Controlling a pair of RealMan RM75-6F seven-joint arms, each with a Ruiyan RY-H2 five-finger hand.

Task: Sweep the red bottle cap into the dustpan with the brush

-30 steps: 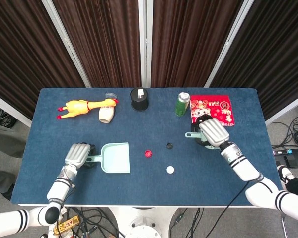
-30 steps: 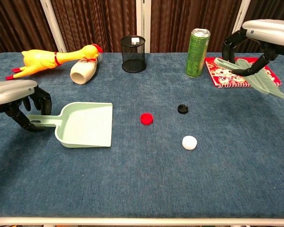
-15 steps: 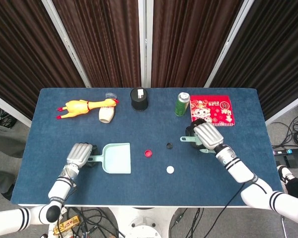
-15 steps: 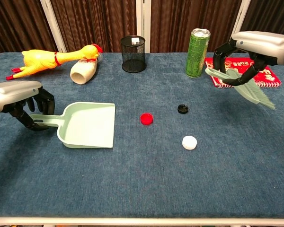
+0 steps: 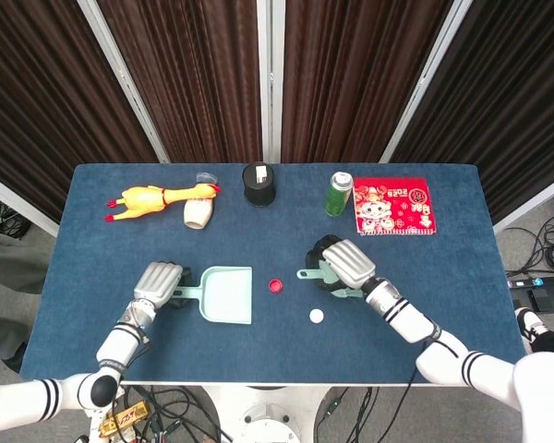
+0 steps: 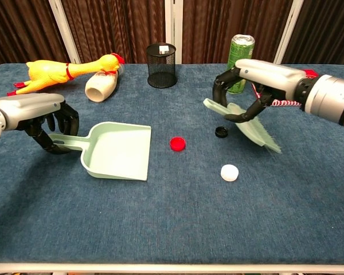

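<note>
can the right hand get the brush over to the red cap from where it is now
Probably yes. The right hand holds the brush raised just right of the red bottle cap. Only the black cap lies near its path, and open cloth separates it from the red one.

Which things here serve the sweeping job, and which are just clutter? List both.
Job: red bottle cap; dustpan, held by the left hand; brush, held by the right hand.

Clutter: black cap, white cap, green can, mesh cup, rubber chicken, white bottle, red booklet.
</note>
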